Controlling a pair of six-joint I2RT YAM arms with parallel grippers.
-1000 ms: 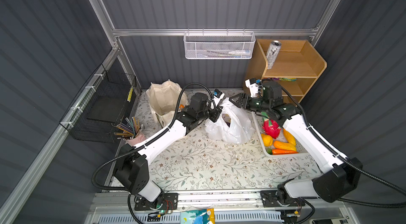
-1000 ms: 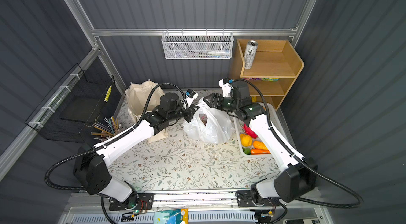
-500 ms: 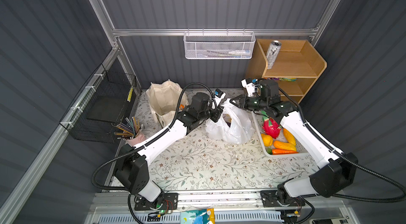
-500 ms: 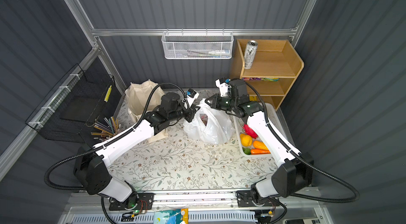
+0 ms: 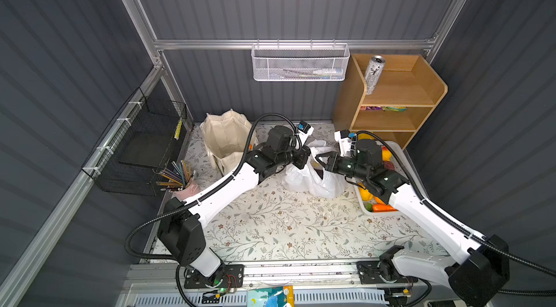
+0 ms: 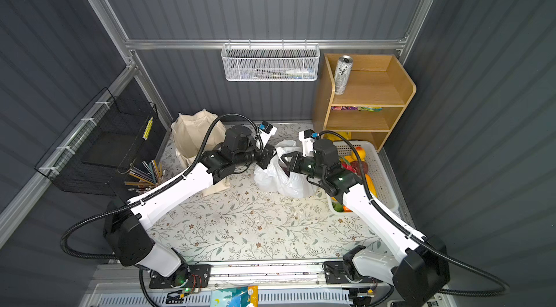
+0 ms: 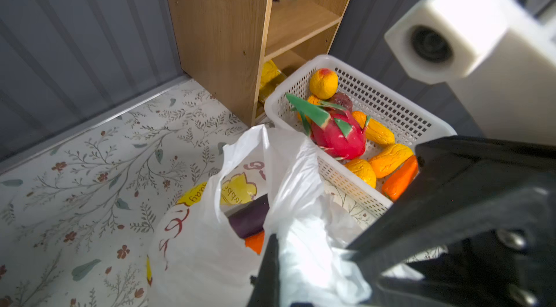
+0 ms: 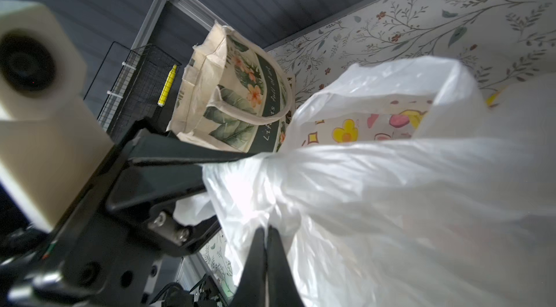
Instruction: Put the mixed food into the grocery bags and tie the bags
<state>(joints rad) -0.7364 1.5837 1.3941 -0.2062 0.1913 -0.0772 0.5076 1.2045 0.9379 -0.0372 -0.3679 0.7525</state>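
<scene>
White plastic bag (image 5: 319, 185) hides most contents; purple eggplant (image 7: 249, 215) half buried

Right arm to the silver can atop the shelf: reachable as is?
Probably not yet: the right end effector is shut on the white plastic bag. The can stands upright on the wooden shelf with nothing in front, so the way looks free once it lets go.

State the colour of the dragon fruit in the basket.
Pink-red with green scales; the dragon fruit shows best in the left wrist view.
</scene>
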